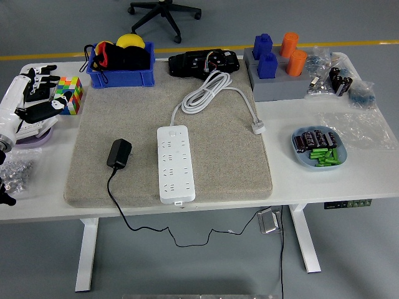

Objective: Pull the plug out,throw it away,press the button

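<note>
A white power strip (175, 163) lies lengthwise on the grey mat (224, 156), its white cable coiled behind it (206, 92). A black plug adapter (118, 153) lies on the mat to the left of the strip, apart from it, its black cord trailing off the table's front edge. My left hand (37, 93) is at the far left edge of the table, fingers spread and holding nothing, well away from the adapter. The right arm is out of view.
A colourful cube (68, 94) sits beside my left hand. A blue bin (121, 78) with items stands at the back left. A grey block with blue and orange shapes (277, 81) stands at the back right. A blue dish of batteries (318, 149) sits right.
</note>
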### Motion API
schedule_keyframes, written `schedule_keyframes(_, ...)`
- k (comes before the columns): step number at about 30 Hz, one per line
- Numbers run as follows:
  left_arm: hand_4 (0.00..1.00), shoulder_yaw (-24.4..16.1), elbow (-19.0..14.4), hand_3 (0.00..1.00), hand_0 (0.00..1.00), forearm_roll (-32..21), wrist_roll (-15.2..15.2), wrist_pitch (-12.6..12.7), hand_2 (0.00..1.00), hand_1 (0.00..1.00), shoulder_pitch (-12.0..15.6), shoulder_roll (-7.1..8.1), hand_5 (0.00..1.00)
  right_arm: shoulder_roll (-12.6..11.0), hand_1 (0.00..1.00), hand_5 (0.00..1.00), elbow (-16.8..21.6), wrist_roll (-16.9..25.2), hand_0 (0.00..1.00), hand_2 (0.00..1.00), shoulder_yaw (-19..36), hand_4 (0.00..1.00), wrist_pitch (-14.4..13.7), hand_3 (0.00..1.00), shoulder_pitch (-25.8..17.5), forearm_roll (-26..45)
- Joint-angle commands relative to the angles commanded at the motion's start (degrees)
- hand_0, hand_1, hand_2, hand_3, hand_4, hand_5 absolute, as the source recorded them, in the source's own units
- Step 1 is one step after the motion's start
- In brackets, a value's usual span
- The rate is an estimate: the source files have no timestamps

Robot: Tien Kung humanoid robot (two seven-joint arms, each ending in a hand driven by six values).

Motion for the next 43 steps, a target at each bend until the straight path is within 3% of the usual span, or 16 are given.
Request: schedule_keyframes(43,0.706,0.27,-0.09,0.832,0.792,0.23,0.69,-0.78,0.736,0.721,-0.35,-0.16,0.154,0.00,0.713,0.644,-0.03,-0.10,0.757,0.717,0.01,0.773,0.15,0.729,-0.13,0.15)
